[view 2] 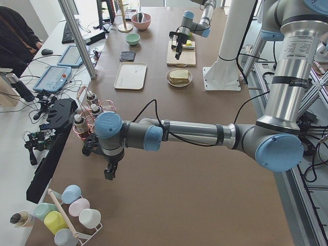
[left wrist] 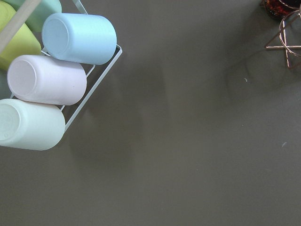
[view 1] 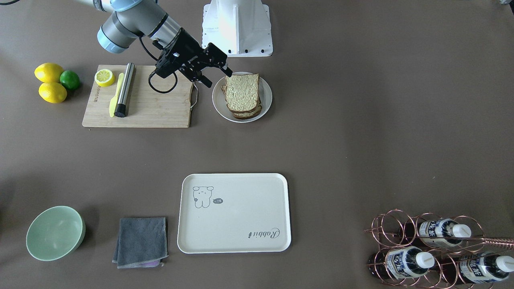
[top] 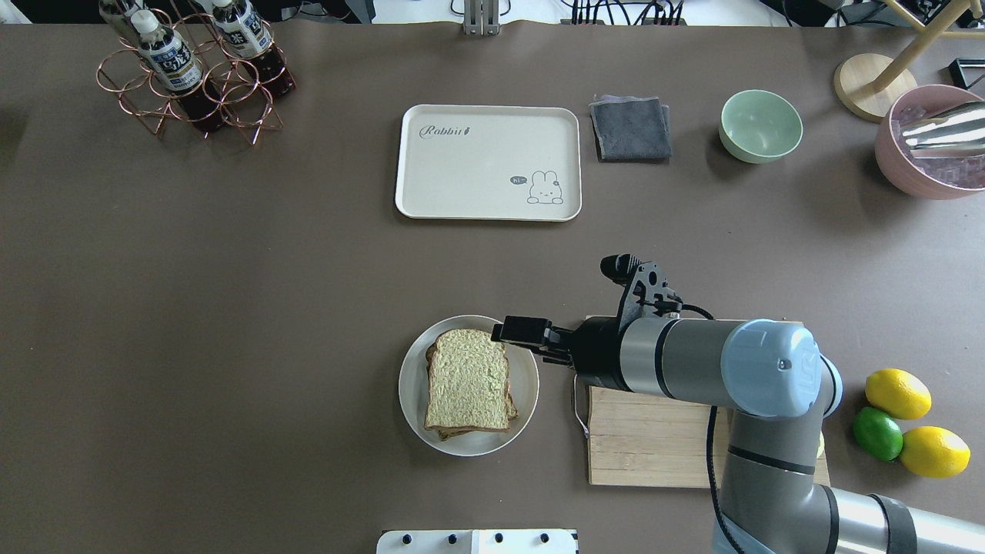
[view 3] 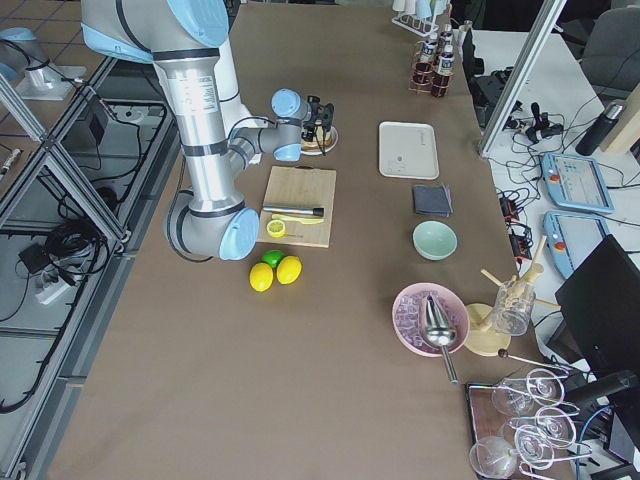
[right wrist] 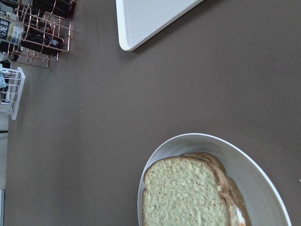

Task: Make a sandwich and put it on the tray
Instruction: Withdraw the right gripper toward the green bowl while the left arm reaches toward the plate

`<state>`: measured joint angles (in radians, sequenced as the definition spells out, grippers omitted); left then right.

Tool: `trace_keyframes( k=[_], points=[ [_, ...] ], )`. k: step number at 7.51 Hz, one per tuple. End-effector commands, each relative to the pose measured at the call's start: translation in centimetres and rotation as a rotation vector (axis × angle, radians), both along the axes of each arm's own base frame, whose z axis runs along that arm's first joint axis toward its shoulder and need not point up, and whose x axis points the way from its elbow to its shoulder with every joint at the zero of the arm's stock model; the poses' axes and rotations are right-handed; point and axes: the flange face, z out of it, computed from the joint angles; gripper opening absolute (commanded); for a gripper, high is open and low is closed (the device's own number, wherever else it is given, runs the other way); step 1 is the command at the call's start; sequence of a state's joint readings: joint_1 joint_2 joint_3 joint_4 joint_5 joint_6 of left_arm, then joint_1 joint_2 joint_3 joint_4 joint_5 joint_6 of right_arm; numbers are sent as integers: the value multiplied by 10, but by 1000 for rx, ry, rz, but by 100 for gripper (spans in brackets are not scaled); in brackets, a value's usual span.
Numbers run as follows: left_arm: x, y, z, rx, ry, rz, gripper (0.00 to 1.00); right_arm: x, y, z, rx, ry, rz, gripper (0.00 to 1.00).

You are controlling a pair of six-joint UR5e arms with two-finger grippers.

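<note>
overhead exterior view: sandwich (top: 468, 381) sits on round white plate (top: 410, 385) on the desk (top: 231, 308), two bread slices stacked, top one slightly offset. right end effector (top: 523, 332) hovers at the plate rim on the side toward the wooden cutting board (top: 646, 438), just beside the sandwich; can't tell if it touches. exterior front-facing view shows its fingers spread wide with nothing between them. tray (top: 477, 177) lies across the desk from the robot, well apart from the plate, with a grey cloth (top: 631, 127) beside it and a green bowl (top: 760, 125) past that. two lemons and a lime (top: 877, 432) sit near the board. left end effector (view 2: 109, 173) hangs over bare desk near the bottle rack (view 2: 87, 110), seen only in the exterior left view, so wide or narrow can't be told. left wrist view shows pastel cups (left wrist: 70, 61) on a wire rack.
</note>
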<state>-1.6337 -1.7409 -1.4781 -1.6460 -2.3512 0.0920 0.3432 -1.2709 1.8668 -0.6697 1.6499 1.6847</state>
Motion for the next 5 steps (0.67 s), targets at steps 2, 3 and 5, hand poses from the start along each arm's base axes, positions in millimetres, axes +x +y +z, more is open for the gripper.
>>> trace_keyframes(
  k=[2, 3, 5],
  points=[
    [45, -20, -44, 25, 24, 14, 98, 79, -82, 2, -21, 209, 0, 99],
    [98, -19, -87, 10, 59, 12, 98, 95, -98, 8, -26, 246, -16, 99],
    [200, 4, -176, -16, 136, 1, 98, 125, -122, 28, 1, 328, -39, 99]
  ],
)
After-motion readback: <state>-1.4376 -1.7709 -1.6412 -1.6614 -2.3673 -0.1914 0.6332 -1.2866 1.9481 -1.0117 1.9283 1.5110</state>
